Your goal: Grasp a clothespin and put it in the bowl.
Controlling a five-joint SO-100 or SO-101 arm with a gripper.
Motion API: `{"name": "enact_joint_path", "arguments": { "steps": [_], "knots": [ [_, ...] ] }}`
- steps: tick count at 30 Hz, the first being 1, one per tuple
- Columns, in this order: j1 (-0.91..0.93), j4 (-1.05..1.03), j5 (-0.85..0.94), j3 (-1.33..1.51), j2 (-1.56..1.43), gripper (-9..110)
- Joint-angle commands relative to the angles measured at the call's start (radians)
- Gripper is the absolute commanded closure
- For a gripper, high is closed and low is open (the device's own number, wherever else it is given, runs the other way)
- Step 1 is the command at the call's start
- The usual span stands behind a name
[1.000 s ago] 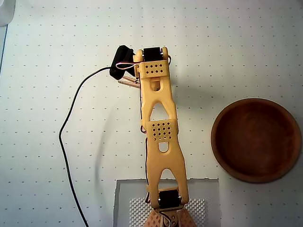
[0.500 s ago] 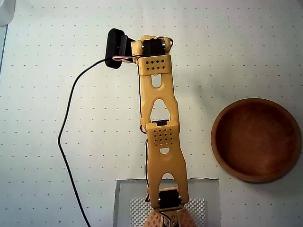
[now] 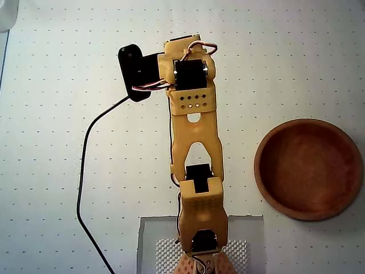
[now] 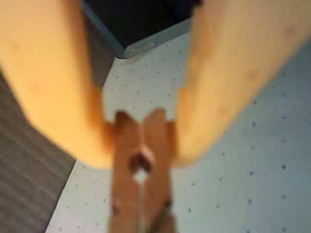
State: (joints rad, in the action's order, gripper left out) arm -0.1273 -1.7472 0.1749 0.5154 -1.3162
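Observation:
In the wrist view the light-wood clothespin (image 4: 141,170) is pinched between my two blurred orange fingers (image 4: 58,87), and my gripper (image 4: 141,145) is shut on it, lifted above the dotted mat. From overhead, the orange arm (image 3: 194,148) reaches up the middle of the table. The wrist and its black camera (image 3: 134,71) cover the gripper and the clothespin there. The reddish-brown bowl (image 3: 274,194) sits at the right, well apart from the arm, with nothing inside.
A black cable (image 3: 85,165) loops down the left of the arm. The white dotted mat (image 3: 285,57) covers the table. The arm's base stands on a clear plate (image 3: 148,240) at the bottom edge. The mat's corner and a dark floor (image 4: 29,174) show in the wrist view.
The arm has risen and folded back, lifting the wrist off the mat. The clothespin seen beside the wrist a second ago is now hidden under it.

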Motion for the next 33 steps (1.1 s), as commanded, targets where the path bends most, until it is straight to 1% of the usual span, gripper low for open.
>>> {"name": "enact_joint_path", "arguments": {
  "steps": [1,7,10,11,12,19,26,33],
  "knots": [
    [0.012,0.005,0.126,0.071,-0.167,105],
    [0.06,0.005,0.347,0.19,-0.281,105],
    [0.097,0.003,0.491,0.239,-0.344,105],
    [0.124,0.002,0.566,0.27,-0.373,105],
    [0.129,0.002,0.578,0.276,-0.377,105],
    [0.272,0.011,0.828,0.408,-0.463,105],
    [0.371,0.014,1.006,0.558,-0.575,105],
    [0.489,0.017,1.111,0.801,-0.653,105]
  ]
}}
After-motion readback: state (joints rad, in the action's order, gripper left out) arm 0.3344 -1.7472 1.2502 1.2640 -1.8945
